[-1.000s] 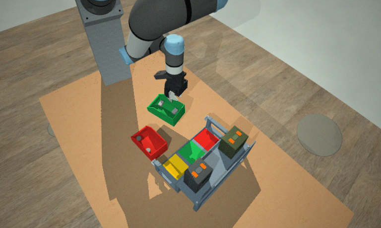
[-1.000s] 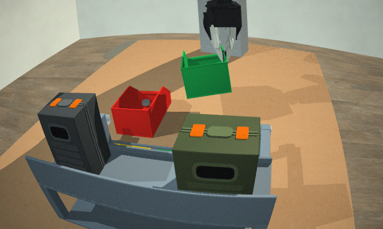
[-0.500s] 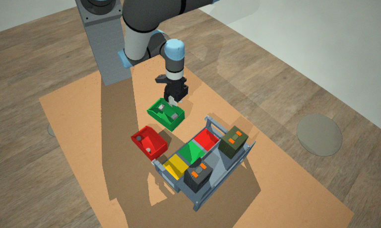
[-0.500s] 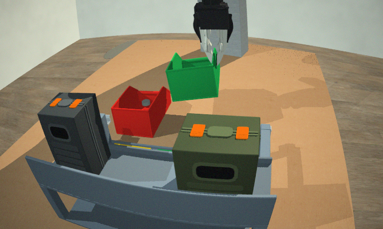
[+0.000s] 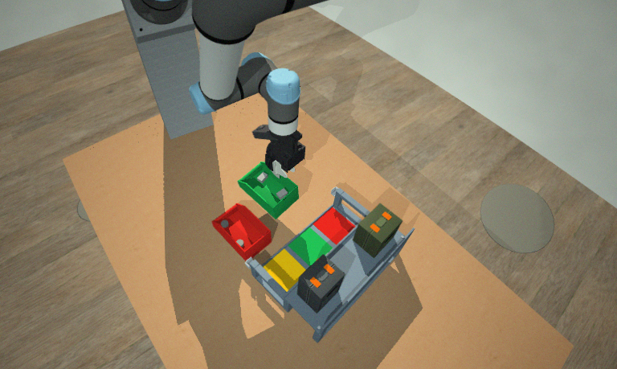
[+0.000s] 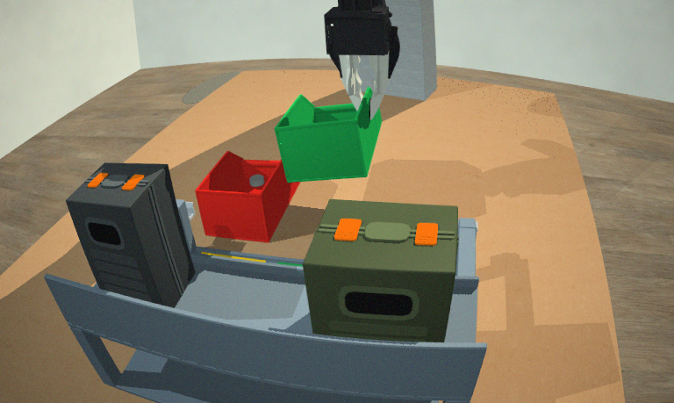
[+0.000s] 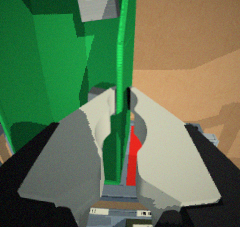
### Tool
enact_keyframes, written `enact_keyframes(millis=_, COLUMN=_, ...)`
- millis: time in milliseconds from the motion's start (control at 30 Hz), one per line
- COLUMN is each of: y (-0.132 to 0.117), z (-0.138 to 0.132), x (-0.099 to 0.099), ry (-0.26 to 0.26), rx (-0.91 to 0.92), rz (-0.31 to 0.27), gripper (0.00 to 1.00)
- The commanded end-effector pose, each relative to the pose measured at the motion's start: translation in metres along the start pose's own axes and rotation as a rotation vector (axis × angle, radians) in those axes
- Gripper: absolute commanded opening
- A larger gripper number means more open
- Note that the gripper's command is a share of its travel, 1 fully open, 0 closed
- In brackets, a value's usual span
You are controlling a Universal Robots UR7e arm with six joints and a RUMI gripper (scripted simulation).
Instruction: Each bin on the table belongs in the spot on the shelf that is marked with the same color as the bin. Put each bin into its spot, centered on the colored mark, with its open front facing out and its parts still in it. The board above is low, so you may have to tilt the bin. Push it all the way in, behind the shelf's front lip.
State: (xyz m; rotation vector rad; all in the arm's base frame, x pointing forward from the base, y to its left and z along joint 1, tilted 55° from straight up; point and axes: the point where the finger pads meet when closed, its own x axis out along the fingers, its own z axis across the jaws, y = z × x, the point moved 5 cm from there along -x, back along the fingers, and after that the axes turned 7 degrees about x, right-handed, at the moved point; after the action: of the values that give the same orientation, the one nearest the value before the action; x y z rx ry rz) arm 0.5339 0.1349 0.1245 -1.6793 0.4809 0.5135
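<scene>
My gripper (image 5: pixel 282 170) is shut on a side wall of the green bin (image 5: pixel 268 189) and holds it in the air above the table, between the robot base and the shelf. The bin also shows in the exterior view (image 6: pixel 325 140), with the fingers (image 6: pixel 365 100) pinching its right wall, and in the wrist view (image 7: pixel 60 72), where the thin wall runs between my fingers. Two grey parts (image 5: pixel 271 185) lie inside it. The red bin (image 5: pixel 241 230) stands on the table by the shelf's front and holds grey parts. The grey shelf (image 5: pixel 327 256) has red (image 5: pixel 333 224), green (image 5: pixel 310 246) and yellow (image 5: pixel 283 267) marks.
A dark grey case (image 5: pixel 320 283) and an olive case (image 5: pixel 377 229) with orange latches stand on the shelf's upper board. The robot's grey pedestal (image 5: pixel 168 60) stands at the back of the tan table top. A grey disc (image 5: pixel 516 217) lies on the floor at right.
</scene>
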Motion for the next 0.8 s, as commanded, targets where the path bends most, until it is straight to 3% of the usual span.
enact_keyframes(millis=0, y=-0.0036, z=-0.0020, x=-0.0003, ry=0.000, rx=0.013, rz=-0.001, gripper=0.00)
enact_keyframes(millis=767, y=-0.0057, z=-0.0034, x=-0.0003, ry=0.000, rx=0.021, rz=-0.001, gripper=0.00)
